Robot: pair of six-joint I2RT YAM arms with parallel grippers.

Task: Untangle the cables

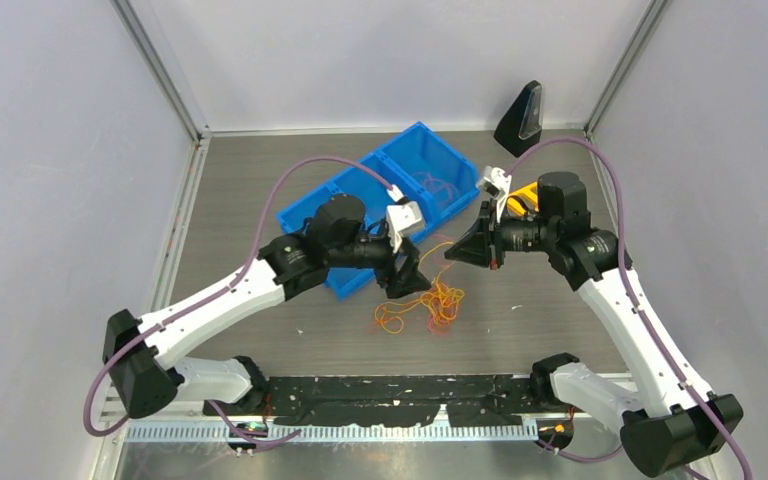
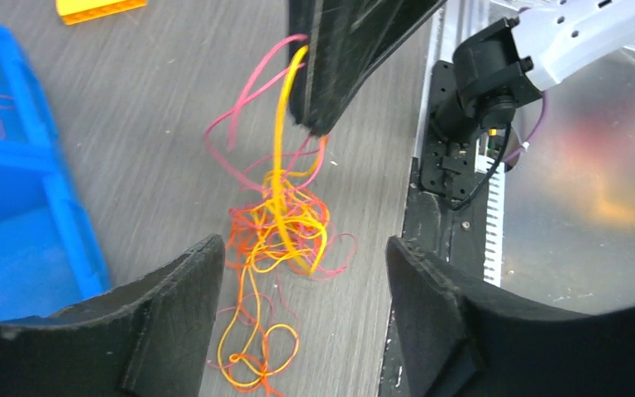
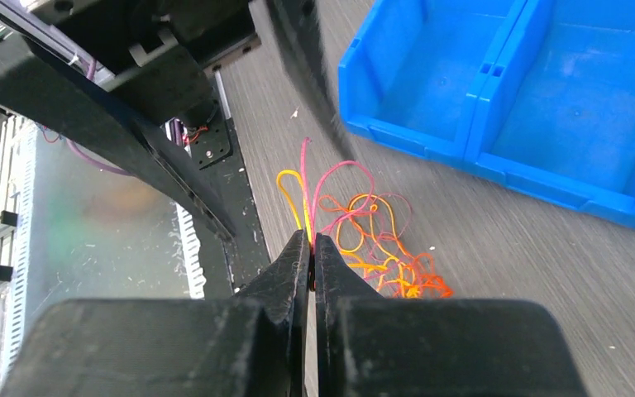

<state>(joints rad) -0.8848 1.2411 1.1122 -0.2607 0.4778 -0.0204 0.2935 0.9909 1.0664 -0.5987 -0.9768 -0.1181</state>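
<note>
The cables are a tangle of thin orange-yellow, red and pink strands on the grey table between the two grippers. My right gripper is shut on yellow and pink strands and holds them up off the heap. In the left wrist view it comes in from the top with the strands hanging down to the tangle. My left gripper is open wide and empty, hovering well above the tangle. In the top view it is close beside the right gripper.
Two joined blue bins stand behind the left gripper and also show in the wrist views; one holds a few thin strands. A yellow block and a black wedge-shaped object sit at the back right. A black rail runs along the near edge.
</note>
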